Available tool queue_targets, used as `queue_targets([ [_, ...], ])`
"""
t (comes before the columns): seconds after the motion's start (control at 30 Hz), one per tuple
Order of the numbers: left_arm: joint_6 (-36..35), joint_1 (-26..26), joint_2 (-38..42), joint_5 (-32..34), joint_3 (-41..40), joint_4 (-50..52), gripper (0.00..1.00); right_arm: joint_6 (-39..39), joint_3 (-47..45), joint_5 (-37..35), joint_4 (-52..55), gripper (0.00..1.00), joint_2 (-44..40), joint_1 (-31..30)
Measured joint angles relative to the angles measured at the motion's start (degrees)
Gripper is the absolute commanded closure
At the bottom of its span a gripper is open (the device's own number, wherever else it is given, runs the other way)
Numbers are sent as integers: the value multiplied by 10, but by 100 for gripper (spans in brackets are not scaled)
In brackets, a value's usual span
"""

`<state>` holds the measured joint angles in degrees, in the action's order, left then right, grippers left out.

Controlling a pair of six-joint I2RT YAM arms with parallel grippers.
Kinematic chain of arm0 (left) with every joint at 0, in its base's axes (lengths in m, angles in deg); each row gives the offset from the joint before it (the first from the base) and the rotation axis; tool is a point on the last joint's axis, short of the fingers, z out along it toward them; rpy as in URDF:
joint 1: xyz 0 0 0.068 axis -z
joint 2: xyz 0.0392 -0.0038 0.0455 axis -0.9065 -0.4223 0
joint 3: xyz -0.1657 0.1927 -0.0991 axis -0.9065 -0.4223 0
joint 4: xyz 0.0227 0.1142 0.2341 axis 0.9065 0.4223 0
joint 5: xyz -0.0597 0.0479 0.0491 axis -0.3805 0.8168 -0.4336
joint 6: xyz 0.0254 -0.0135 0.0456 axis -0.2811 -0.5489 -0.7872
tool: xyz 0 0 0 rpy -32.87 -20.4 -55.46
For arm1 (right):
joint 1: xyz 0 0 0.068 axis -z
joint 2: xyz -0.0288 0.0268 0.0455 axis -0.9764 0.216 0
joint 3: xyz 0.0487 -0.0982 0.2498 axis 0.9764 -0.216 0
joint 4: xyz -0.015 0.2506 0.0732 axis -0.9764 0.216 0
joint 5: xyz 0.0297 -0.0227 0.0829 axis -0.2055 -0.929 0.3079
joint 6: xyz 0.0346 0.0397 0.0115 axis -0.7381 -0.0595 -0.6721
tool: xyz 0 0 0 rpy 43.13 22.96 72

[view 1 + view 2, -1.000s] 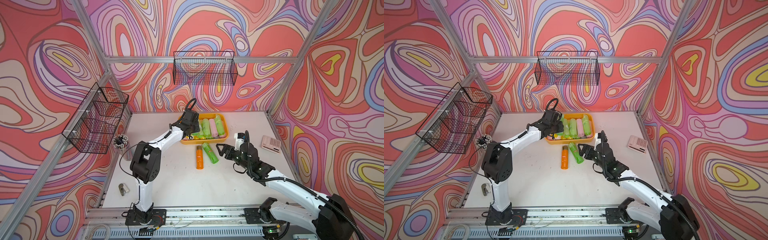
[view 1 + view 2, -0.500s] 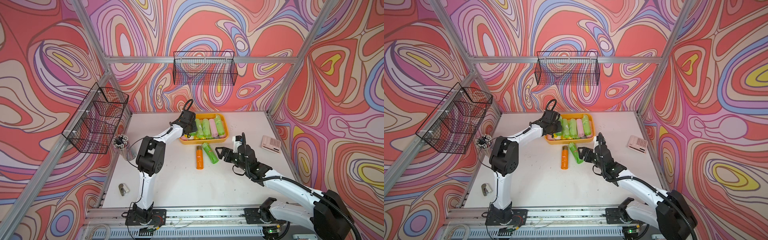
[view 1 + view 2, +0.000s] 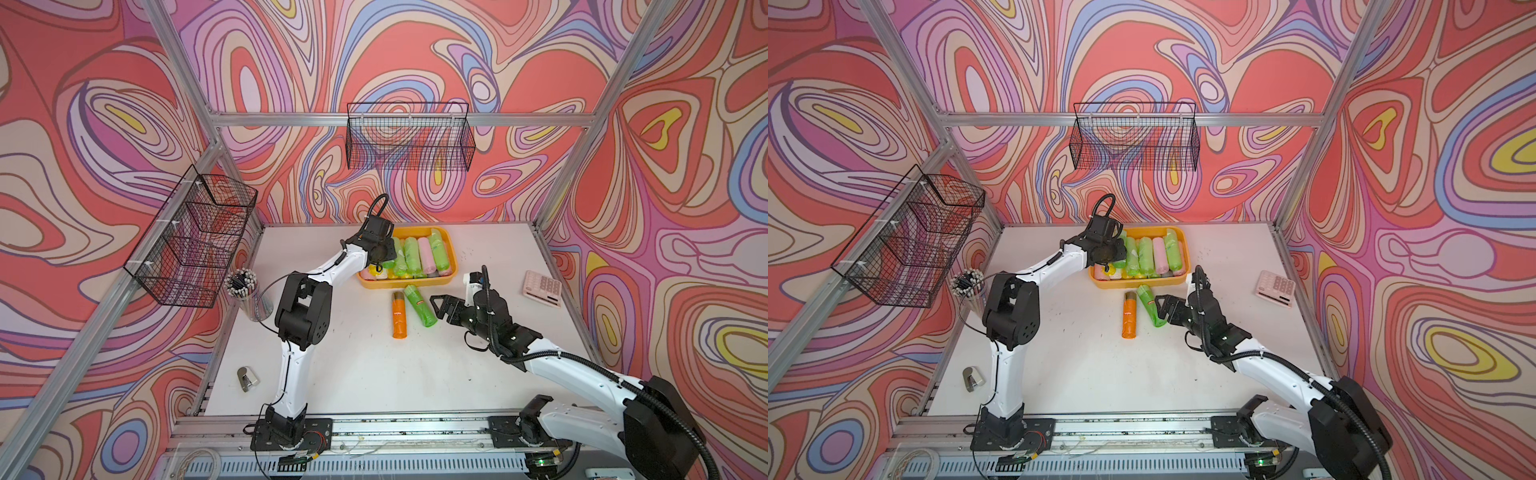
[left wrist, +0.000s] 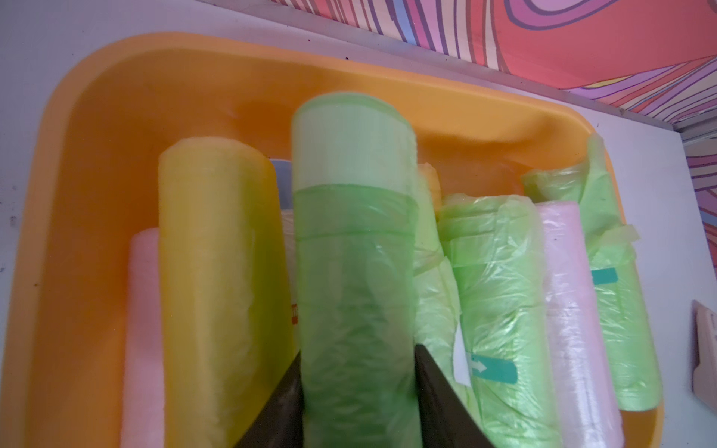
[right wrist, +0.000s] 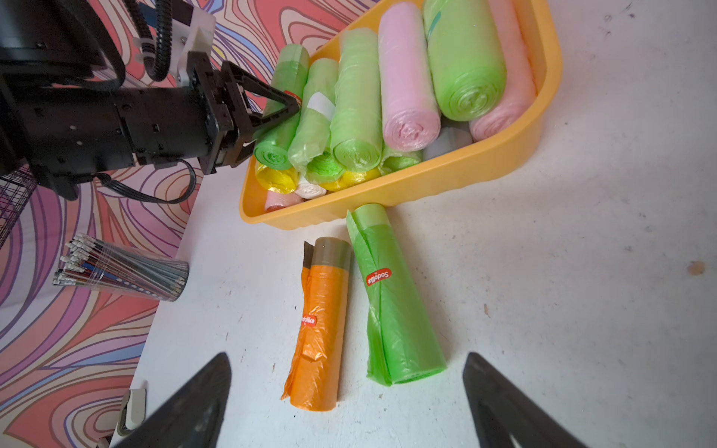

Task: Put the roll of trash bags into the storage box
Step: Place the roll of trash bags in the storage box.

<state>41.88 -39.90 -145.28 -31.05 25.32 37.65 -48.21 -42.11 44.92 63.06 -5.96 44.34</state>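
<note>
Grip unclear at left claw (image 4: 357,349)

Left wrist view: green roll (image 4: 353,271) between its tips, atop the pile (image 4: 500,294) in the box (image 4: 108,128); grasped or released, cannot tell. Right wrist view: right claw (image 5: 348,355) spread wide, near orange roll (image 5: 322,326) on bench (image 5: 582,271).

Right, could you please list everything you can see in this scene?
storage box: one, orange-yellow, back of the table
rolls in the box: pile, green, pink, yellow, white; count unclear
loose green roll: one, green, before the box
orange roll: one, orange, beside it
calculator: one, pink, table's right side
pencil cup: one, clear, table's left edge
silver object: one, small, table's front left
wire baskets: two, black, left and back walls
left gripper: black, straddling a top green roll
right gripper: black, open, near the loose green roll
</note>
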Motion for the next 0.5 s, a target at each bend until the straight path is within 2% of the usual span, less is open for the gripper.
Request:
queue_targets([
  [0.1, -3, 0, 3, -4, -10, -7, 42, 0, 0, 0, 0, 4, 0, 0],
  [0.37, -17, 0, 16, -4, -19, -10, 41, 1, 0, 0, 2, 5, 7, 0],
  [0.5, -24, 0, 37, -8, -37, -14, 31, 2, 0, 0, 5, 5, 10, 0],
])
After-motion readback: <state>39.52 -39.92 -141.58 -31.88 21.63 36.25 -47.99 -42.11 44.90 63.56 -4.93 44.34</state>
